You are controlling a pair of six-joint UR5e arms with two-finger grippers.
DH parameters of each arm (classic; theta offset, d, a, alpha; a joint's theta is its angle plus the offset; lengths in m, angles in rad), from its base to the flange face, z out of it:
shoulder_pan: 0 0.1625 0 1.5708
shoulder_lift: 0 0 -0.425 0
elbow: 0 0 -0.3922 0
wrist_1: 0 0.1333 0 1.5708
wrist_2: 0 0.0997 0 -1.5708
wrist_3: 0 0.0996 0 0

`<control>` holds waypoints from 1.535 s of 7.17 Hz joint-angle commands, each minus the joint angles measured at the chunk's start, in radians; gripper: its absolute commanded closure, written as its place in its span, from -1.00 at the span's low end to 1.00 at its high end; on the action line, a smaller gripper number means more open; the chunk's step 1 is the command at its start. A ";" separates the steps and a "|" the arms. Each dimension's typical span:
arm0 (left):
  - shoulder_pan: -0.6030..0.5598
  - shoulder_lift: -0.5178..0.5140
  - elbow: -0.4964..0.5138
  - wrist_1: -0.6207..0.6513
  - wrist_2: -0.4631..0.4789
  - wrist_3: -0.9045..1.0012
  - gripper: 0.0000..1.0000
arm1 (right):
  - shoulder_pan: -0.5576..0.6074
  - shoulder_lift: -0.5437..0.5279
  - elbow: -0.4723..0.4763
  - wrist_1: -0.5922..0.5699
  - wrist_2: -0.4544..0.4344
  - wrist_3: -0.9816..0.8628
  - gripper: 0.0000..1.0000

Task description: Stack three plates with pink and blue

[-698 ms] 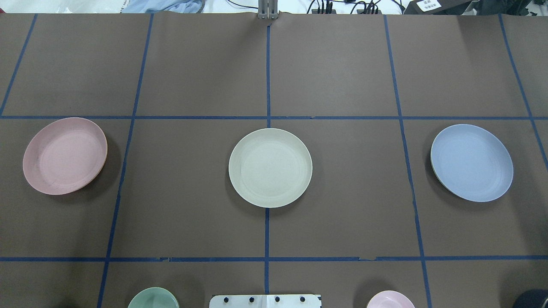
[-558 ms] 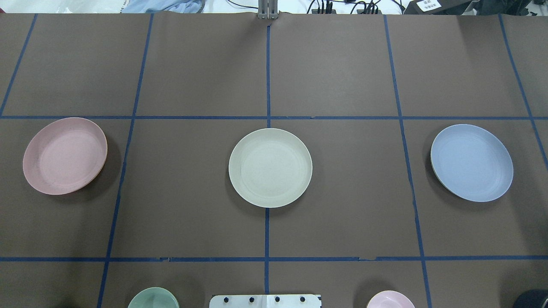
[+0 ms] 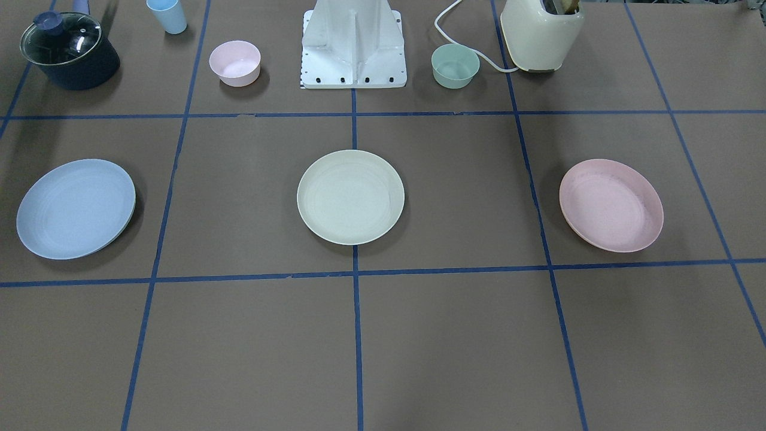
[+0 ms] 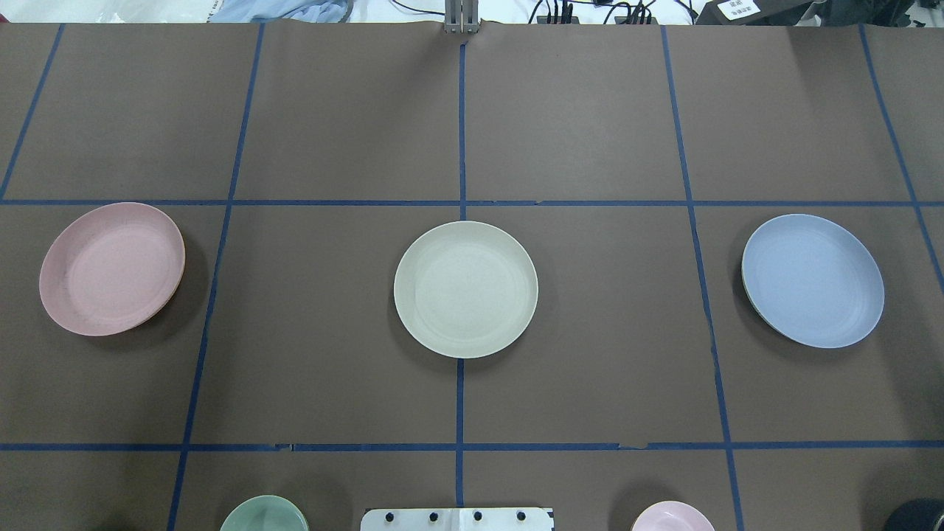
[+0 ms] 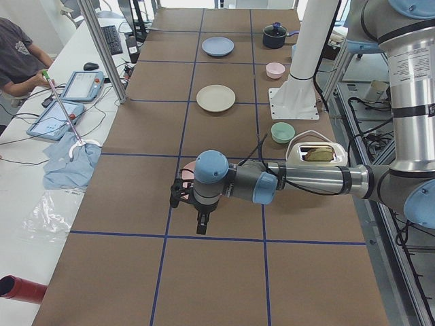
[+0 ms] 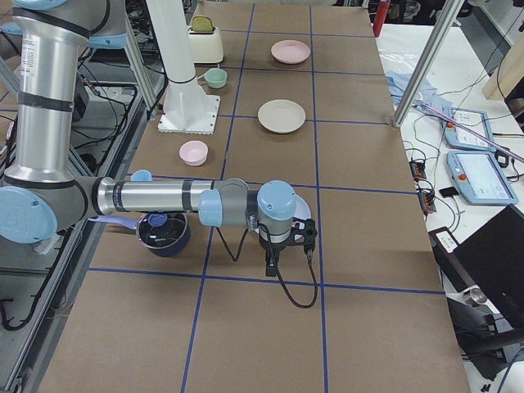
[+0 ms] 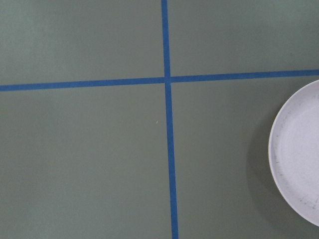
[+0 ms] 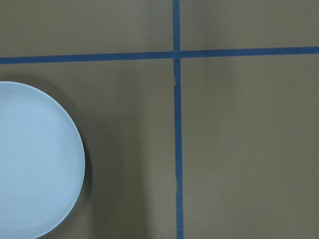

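Observation:
Three plates lie apart in a row on the brown table. The pink plate [image 4: 112,268] is at the left, the cream-green plate [image 4: 465,289] in the middle, the blue plate [image 4: 812,280] at the right. In the front-facing view the pink plate [image 3: 611,205] is on the right and the blue plate [image 3: 76,208] on the left. My left gripper [image 5: 201,224] hangs over the table by the pink plate, whose rim [image 7: 299,159] shows in the left wrist view. My right gripper [image 6: 270,264] hangs by the blue plate [image 8: 35,159]. Both grippers are open.
Near the robot's base [image 3: 353,42] stand a small pink bowl [image 3: 235,62], a small green bowl [image 3: 455,65], a cream toaster [image 3: 540,33], a lidded dark pot [image 3: 69,51] and a light blue cup [image 3: 167,15]. Blue tape lines grid the table.

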 commanded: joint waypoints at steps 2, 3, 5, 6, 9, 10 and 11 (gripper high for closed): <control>0.025 -0.077 0.036 -0.027 -0.007 -0.001 -1.00 | 0.000 0.051 -0.001 -0.004 -0.003 0.002 -1.00; 0.036 -0.088 0.130 -0.112 -0.065 -0.002 -1.00 | -0.006 0.053 -0.048 0.019 0.023 -0.006 -1.00; 0.146 -0.084 0.264 -0.432 -0.092 -0.298 -1.00 | -0.008 0.045 -0.114 0.172 0.071 0.002 -1.00; 0.216 -0.073 0.279 -0.558 -0.089 -0.458 -1.00 | -0.008 0.047 -0.114 0.174 0.070 0.002 -1.00; 0.373 -0.074 0.284 -0.637 0.000 -0.627 -0.98 | -0.015 0.047 -0.114 0.174 0.070 0.002 -1.00; 0.390 -0.074 0.287 -0.636 0.024 -0.628 -0.85 | -0.018 0.047 -0.114 0.173 0.070 0.002 -1.00; 0.418 -0.090 0.312 -0.636 0.026 -0.645 -0.71 | -0.020 0.047 -0.114 0.173 0.071 0.002 -1.00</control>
